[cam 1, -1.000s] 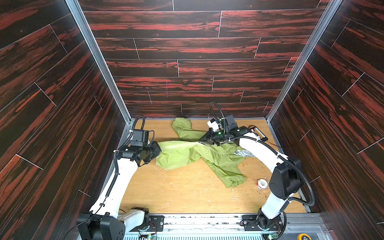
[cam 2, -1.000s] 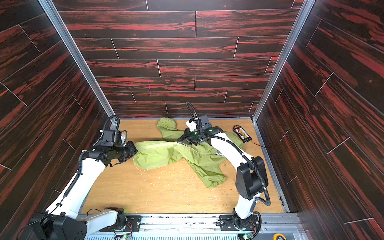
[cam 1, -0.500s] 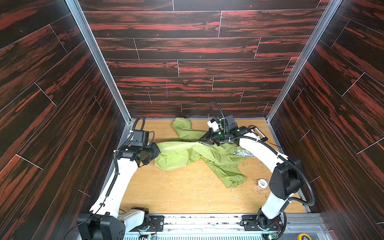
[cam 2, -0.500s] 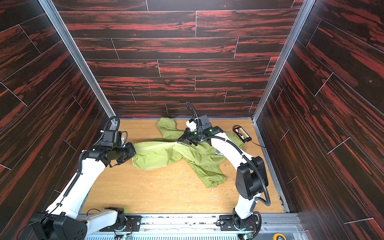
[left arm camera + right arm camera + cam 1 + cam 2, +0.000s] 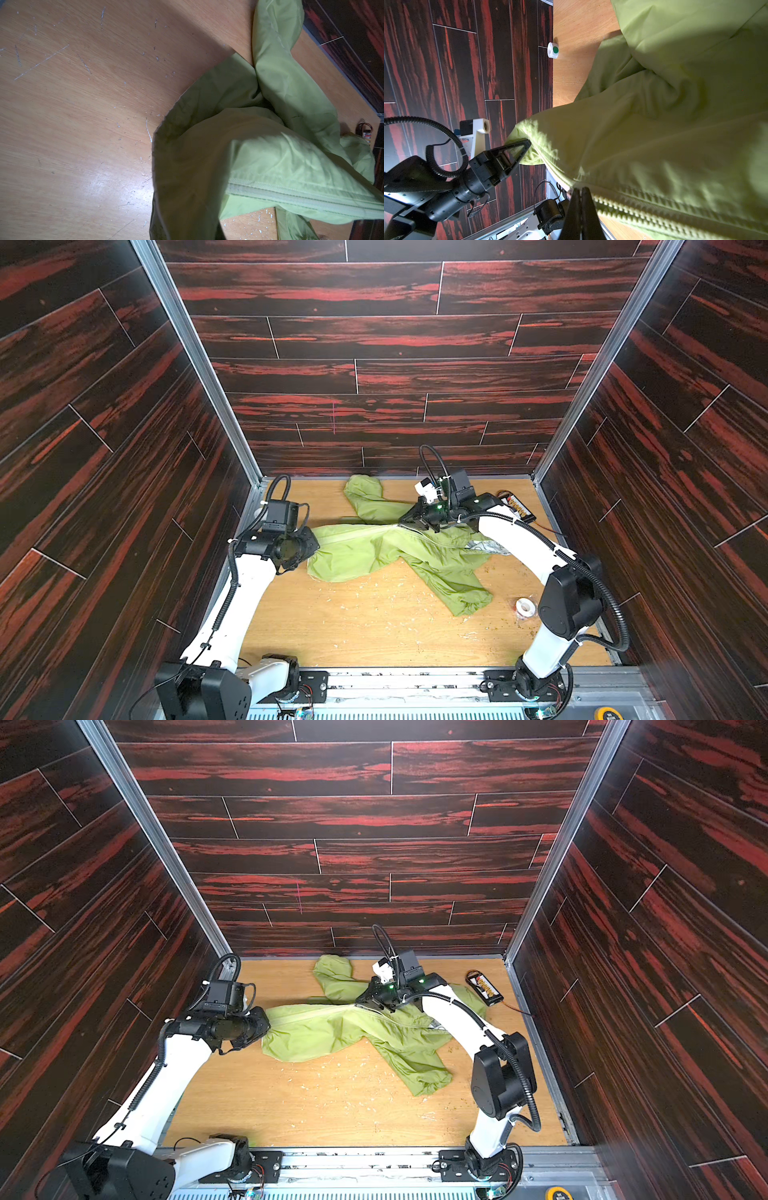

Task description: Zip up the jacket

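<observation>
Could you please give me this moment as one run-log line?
left gripper: shut on jacket hem | right gripper: shut at zipper | jacket taut between them

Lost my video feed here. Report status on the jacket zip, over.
Left tool shut on jacket edge. Right tool shut on zipper, mid-jacket. Zipper line straight between them. White roll lies clear.

I am finding no word, brand or number that I can read in any of my views. The white roll (image 5: 553, 50) in my right wrist view is showing only a plain green dot. The small black board (image 5: 484, 987), right of centre in a top view, is carrying coloured marks too small for me to read. So is the yellow case (image 5: 559, 1193) at the bottom edge.
</observation>
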Robot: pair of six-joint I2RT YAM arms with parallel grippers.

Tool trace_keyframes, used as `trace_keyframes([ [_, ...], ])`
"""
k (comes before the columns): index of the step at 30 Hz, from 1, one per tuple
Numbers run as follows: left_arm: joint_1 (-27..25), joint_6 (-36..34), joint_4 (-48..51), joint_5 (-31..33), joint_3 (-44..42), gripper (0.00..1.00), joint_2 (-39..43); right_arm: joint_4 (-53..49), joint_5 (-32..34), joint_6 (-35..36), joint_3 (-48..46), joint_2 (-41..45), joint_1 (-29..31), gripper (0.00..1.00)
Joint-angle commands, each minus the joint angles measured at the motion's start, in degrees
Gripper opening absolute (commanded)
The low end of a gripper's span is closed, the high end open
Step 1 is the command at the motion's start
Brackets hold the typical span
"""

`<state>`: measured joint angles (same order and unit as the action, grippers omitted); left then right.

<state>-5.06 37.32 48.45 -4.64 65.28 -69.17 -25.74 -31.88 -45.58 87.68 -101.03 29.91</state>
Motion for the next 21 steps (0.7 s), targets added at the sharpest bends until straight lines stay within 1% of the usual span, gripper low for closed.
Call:
trace_keyframes([
  [1, 1.1, -0.8, 2.8, 3.8, 1.5, 0.00, -0.3, -0.5, 0.7, 0.0, -0.3, 2.1, -0.9, 0.00],
  [12, 1.6, -0.8, 3.4, 4.3, 1.1, 0.00, -0.7, -0.7, 1.0, -0.1, -0.7, 2.3, -1.3, 0.00],
  [21, 1.9, -1.0, 3.5, 4.2, 0.8, 0.00, -0.6, -2.4, 2.5, 0.6, -1.3, 2.7, -2.0, 0.00],
])
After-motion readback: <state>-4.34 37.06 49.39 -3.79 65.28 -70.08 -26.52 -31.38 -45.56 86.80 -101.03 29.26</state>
